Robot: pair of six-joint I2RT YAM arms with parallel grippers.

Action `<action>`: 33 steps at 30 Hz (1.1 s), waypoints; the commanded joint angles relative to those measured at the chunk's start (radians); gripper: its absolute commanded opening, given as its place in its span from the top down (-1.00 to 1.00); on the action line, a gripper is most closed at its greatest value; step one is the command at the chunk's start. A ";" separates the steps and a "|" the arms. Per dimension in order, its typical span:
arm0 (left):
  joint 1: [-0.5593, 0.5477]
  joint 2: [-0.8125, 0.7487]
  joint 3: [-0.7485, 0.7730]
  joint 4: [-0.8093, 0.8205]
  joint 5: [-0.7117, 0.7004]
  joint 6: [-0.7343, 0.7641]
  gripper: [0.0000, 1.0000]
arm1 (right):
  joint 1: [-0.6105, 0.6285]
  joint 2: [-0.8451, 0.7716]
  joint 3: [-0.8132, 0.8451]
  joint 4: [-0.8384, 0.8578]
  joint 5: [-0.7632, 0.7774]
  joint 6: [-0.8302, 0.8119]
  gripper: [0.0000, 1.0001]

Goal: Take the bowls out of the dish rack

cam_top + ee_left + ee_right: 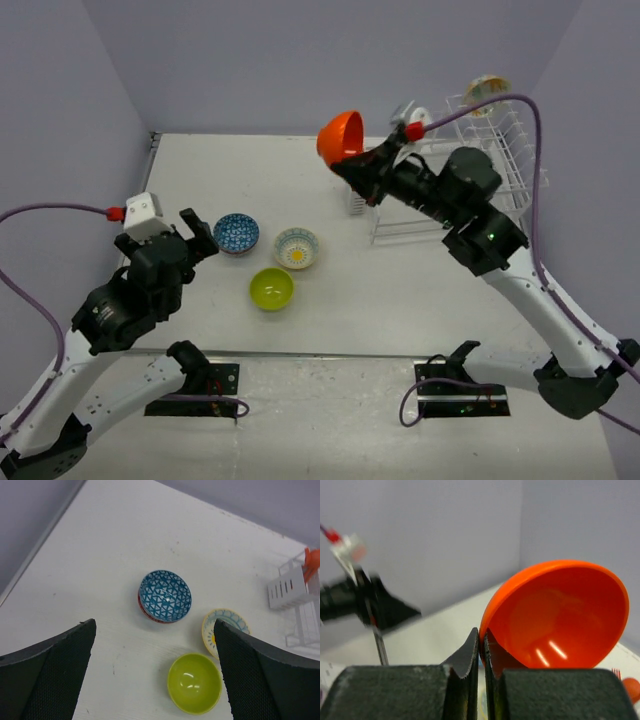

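**Right claw (352, 168) clamped on glossy orange round bowl (340, 135), held off the rack**

Right claw (481, 641): the fingers are pressed together on the rim of the orange bowl (560, 615). One finger sits inside the wall and one outside. The bowl is carried in the air, tilted steeply, with its hollow facing the wrist camera. In the overhead view it hangs just left of the large white wire dish rack (500, 150) and touches none of its wires.

Left claw (198, 232): the fingers stand wide apart and grip nothing. It hovers over the pale table (200, 170), just left of the set-down bowls.

Bowls on the table, all upright:
- Blue-patterned round bowl (236, 233), nearest the left claw (154, 624) and seen between its fingers from the wrist (165, 596).
- Cream round bowl with a yellow centre (297, 249), just right of the blue one. It is partly hidden behind one finger in the wrist view (212, 630).
- Lime-green round bowl (272, 289), nearer the arm bases, close below the other two (194, 683).

Rack: one cream bowl (487, 88) stands on edge at its far end. A white slotted caddy (287, 587) sits at the rack's left end.
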 commanded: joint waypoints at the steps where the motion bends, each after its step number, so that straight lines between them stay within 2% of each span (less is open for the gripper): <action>1: 0.000 -0.039 0.114 -0.211 -0.319 -0.215 -1.00 | 0.236 0.107 -0.001 -0.349 0.251 -0.426 1.00; 3: 0.000 -0.079 0.128 -0.250 -0.391 -0.312 -1.00 | 0.335 0.175 0.014 -0.408 0.383 -0.480 1.00; 5: -0.002 -0.156 0.098 -0.247 -0.413 -0.334 -1.00 | 0.445 0.271 0.028 -0.429 0.463 -0.496 1.00; 10: 0.001 -0.233 0.059 -0.291 -0.435 -0.421 -1.00 | 0.550 0.428 0.093 -0.437 0.442 -0.506 1.00; 13: 0.001 -0.239 0.038 -0.270 -0.430 -0.400 -1.00 | 0.600 0.554 0.179 -0.501 0.466 -0.532 1.00; 21: 0.000 -0.241 0.001 -0.195 -0.380 -0.317 -1.00 | 0.633 0.762 0.331 -0.650 0.451 -0.565 1.00; 33: 0.001 -0.259 -0.022 -0.152 -0.354 -0.291 -1.00 | 0.668 0.878 0.413 -0.788 0.471 -0.595 1.00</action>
